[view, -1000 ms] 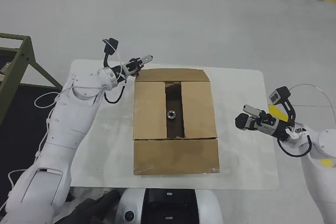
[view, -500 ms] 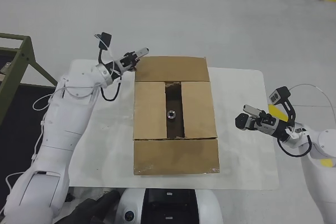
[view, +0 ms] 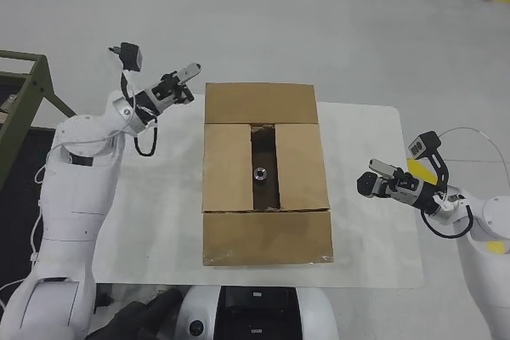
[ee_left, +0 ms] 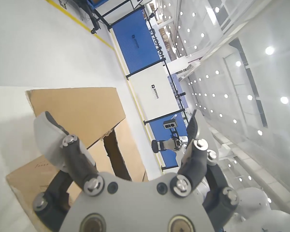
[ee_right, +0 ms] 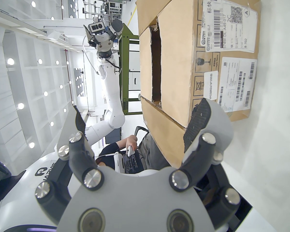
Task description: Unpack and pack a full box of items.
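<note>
Box (view: 238,170): set flat on its base at the middle of the surface (view: 365,242), long axis running from the near edge to the far edge.
Side flaps (view: 228,167): folded inward over the opening, one from the left and one from the right; not meeting, with a dark slot left between them down the centre line.
Far flap (view: 259,104): turned outward toward the far edge of the surface, tilted rather than folded shut.
Near flap (view: 268,238): turned outward toward the near edge, reaching past the box wall.
Metal part (view: 260,174): small, round, ring-like; lying inside the box, visible through the slot, about midway along it. Other contents hidden under the flaps.
Printed labels (ee_right: 228,31): several white stickers on the box wall facing the right edge of the surface.
Left hand (view: 187,73): released, fingers spread wide, nothing between them; held in the air near the far left corner of the box, apart from it, by the far edge of the surface.
Right hand (view: 369,175): released, fingers wide apart, empty; held above the right part of the surface, well apart from the right wall of the box, pointing toward it.
Green frame (view: 36,81): standing on the floor off the far left corner of the surface.
</note>
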